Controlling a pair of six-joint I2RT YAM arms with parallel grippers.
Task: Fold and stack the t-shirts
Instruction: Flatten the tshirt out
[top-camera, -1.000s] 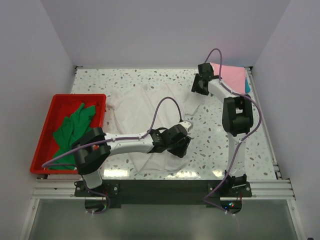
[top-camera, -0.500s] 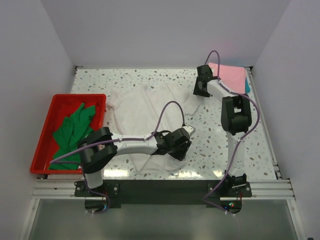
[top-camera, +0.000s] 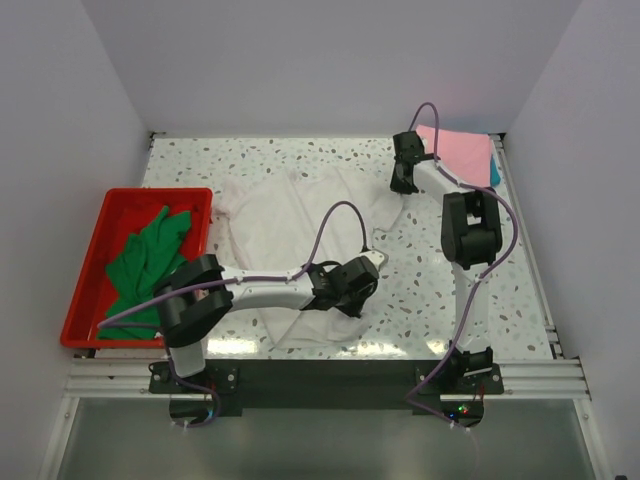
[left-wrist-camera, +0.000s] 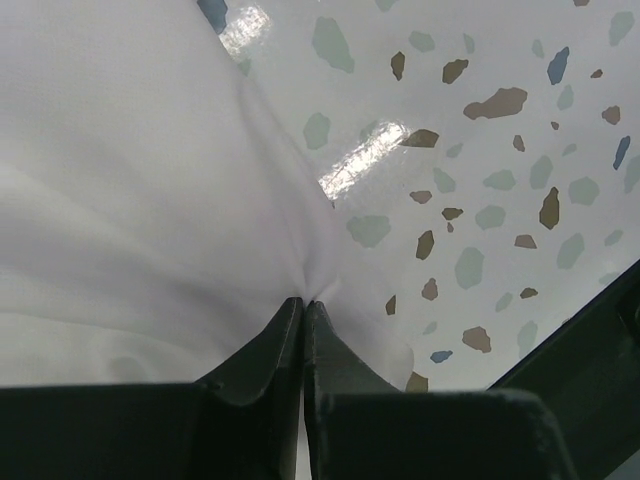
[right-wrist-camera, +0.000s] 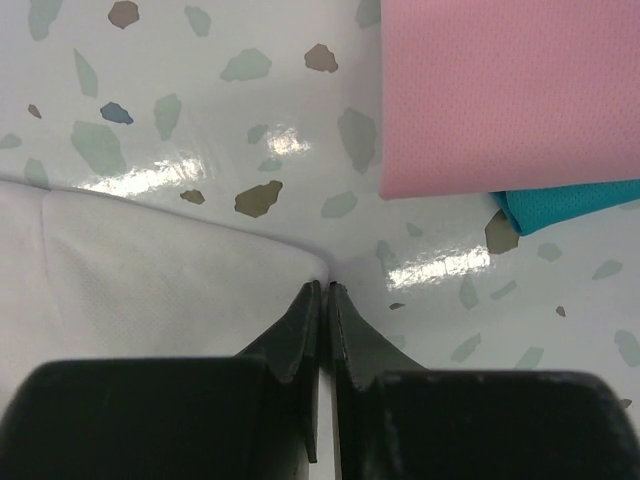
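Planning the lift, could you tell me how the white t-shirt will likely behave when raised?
Probably floppy: the white t-shirt puckers into creases where the left end effector pinches it. It would likely sag between grips, as the right end effector holds only a corner. It looks thin, so probably light.

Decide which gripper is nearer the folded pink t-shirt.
Right. The right gripper is close beside the pink t-shirt; the left gripper is well away, pinching the white t-shirt.

Teal cloth tee (right-wrist-camera: 570, 205): mostly hidden beneath folded pink cloth tee (right-wrist-camera: 500, 90), which frame edges cut off. Large white cloth tee (top-camera: 280, 215): near part covered by left arm (top-camera: 270, 290).
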